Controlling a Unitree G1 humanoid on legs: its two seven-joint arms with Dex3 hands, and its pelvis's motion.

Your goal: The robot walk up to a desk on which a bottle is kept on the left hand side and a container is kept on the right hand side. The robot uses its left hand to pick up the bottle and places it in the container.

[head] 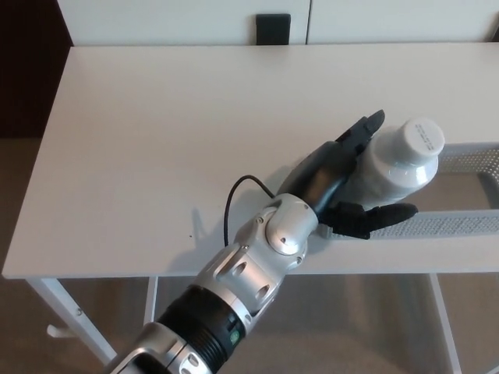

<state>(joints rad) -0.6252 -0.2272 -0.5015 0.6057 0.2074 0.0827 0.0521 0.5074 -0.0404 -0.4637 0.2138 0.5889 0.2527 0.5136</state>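
The white bottle [399, 162] with its white cap lies tilted toward the right, over the left end of the grey mesh container [460, 224] at the desk's right edge. My left hand [331, 175] is right beside the bottle on its left. The fingers are spread out straight: one points up past the bottle's shoulder, and the thumb [383, 215] stretches along the container's front wall below the bottle. The hand looks open, with the bottle leaning away from the palm. The bottle's base is hidden behind the hand. My right hand does not show.
The white desk [156, 140] runs wide to the left and back. A black cable [234, 199] loops from my wrist above the desk. A dark object [273, 28] sits behind the far edge. Desk legs and carpet show below the front edge.
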